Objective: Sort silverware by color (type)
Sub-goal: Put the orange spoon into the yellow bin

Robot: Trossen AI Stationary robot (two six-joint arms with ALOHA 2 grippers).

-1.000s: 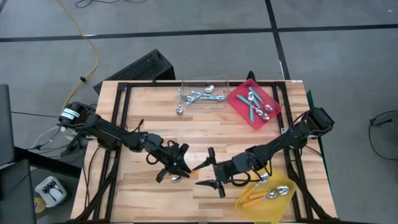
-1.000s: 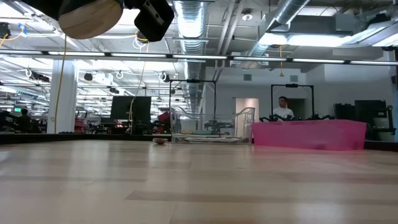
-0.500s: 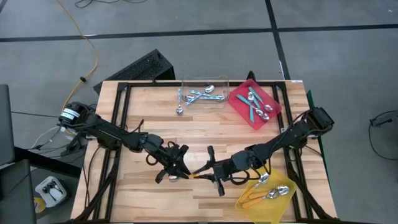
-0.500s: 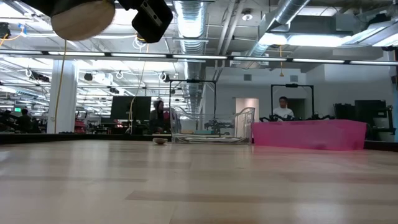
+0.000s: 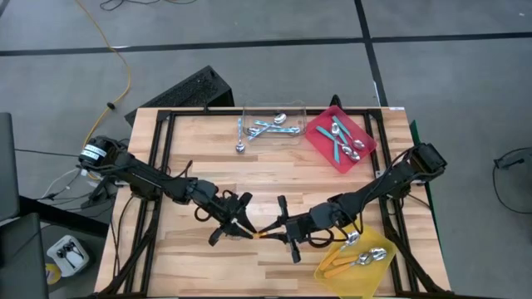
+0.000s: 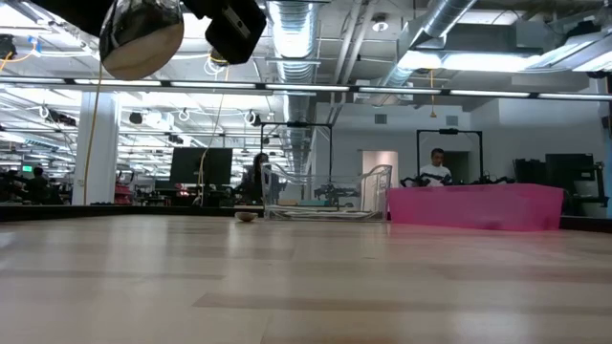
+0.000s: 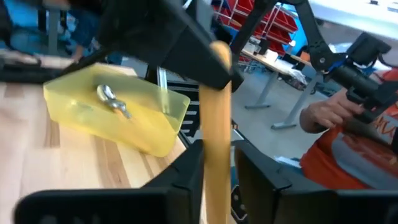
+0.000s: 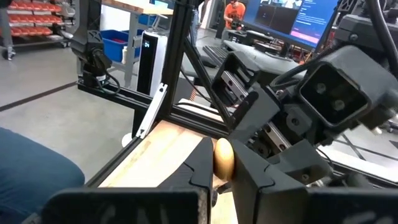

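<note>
An orange-handled spoon [image 5: 261, 233] hangs level above the table's near middle, between my two grippers. My left gripper [image 5: 238, 226] is shut on it near the bowl, and my right gripper [image 5: 278, 233] is shut on the handle's far end. The low view shows the spoon's shiny bowl [image 6: 142, 36] high above the tabletop. A clear tray [image 5: 293, 109] holds light blue spoons, and one more spoon [image 5: 240, 147] lies beside it on the table. The red tray [image 5: 366, 137] holds teal spoons and the yellow tray [image 5: 326, 269] holds orange ones. My left gripper has the orange handle [image 7: 217, 134] between its two fingers [image 7: 186, 177], which lie level and across it on the bowl side. The spoon is clear of the table. My right gripper pinches the handle's rounded free end [image 8: 224, 158] between its two fingers [image 8: 199, 163]. They come level from the table's right.
Black frame rails [image 5: 164, 158] run along both sides of the table. The trays stand at the far middle, far right and near right. A person in an orange sleeve [image 7: 348, 143] sits beyond the table's near side. Bare wood lies in the left half.
My right gripper has shut on the free end of the orange handle. The handle has shifted slightly toward the near edge. The spoon has rolled about its length, so its bowl now shows a shinier face in the low view. Both arms have kept their places.
</note>
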